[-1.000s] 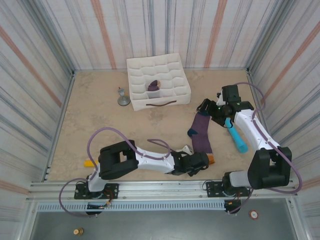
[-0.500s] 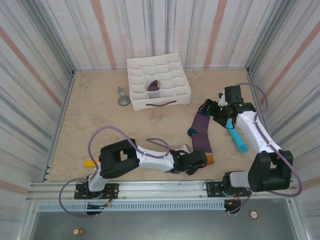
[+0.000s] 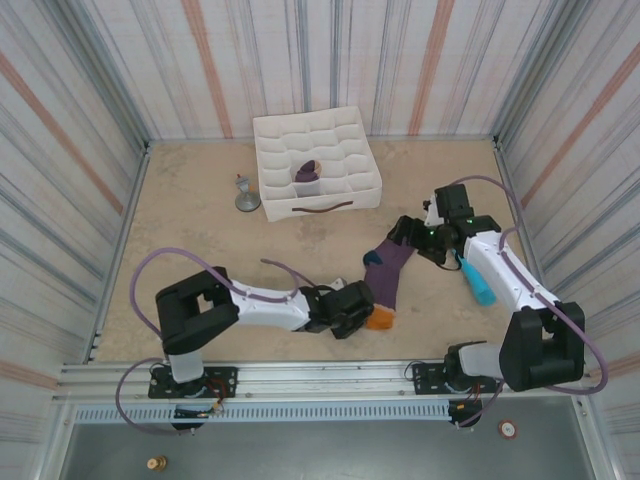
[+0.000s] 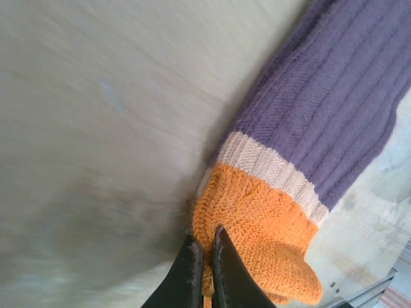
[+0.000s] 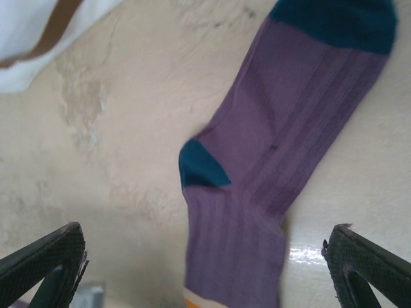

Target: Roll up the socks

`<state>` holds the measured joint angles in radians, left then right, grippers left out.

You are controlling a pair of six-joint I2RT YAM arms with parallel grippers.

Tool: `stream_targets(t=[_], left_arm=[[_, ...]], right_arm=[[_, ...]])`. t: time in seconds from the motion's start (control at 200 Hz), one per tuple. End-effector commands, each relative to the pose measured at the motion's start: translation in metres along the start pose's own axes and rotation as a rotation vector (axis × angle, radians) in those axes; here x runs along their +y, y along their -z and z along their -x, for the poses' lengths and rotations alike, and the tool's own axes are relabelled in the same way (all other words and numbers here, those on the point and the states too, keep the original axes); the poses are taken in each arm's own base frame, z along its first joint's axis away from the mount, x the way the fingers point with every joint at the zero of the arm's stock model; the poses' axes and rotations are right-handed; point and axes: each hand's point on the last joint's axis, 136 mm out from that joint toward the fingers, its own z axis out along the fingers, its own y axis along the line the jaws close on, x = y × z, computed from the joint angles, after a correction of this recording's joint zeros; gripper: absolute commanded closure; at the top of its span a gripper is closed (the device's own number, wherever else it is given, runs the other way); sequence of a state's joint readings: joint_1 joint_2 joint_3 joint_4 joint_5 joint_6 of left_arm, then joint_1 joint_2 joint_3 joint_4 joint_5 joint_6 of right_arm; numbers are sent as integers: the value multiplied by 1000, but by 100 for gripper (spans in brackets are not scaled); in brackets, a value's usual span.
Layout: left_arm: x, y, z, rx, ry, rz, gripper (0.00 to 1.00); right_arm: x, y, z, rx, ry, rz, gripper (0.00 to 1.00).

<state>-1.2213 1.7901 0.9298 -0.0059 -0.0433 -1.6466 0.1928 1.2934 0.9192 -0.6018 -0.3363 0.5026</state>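
Top external view: the left gripper [image 3: 366, 314] is pinching the orange cuff of a purple sock [image 3: 386, 276] lying on the tan table [image 3: 200, 240], near its front edge. In the left wrist view, the jaws are pressing together on the cuff's knit edge. The right gripper [image 3: 408, 230] is hovering, jaws spread wide, at the sock's navy toe end. A rolled sock [image 3: 307, 171] is sitting in a compartment of the white organizer box [image 3: 268, 135], and a teal cylinder [image 3: 478, 280] is lying beside the right arm.
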Motion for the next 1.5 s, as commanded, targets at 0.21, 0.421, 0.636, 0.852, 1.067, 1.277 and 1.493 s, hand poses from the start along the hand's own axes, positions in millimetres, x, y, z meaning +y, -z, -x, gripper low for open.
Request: stream_targets(t=[0.21,0.421,0.636,0.852,1.067,1.277,1.493], left_arm=[[77,36,41,87,-217,118,94],[89,65,64,113,-316,132,92],[94,84,75,121,-347,92,84],[104,96,91,104,-288,46,66],[98,105,85,162,-216,-61,35],[98,103,67,152,-99,-102,22],[96,91,57,78,22,-91,32]], right_arm=[[31,-20,-47,-23,282,13,1],[46,-27,-74,-31,397,79,1],[59,-32,-96,-83,512,82,1],[72,-36,-118,-106,630,109,1],[70,-40,-137,-124,748,40,1],[69,-47,-143,-108,712,62,1],[69,-57,-149,-75,722,46,1]])
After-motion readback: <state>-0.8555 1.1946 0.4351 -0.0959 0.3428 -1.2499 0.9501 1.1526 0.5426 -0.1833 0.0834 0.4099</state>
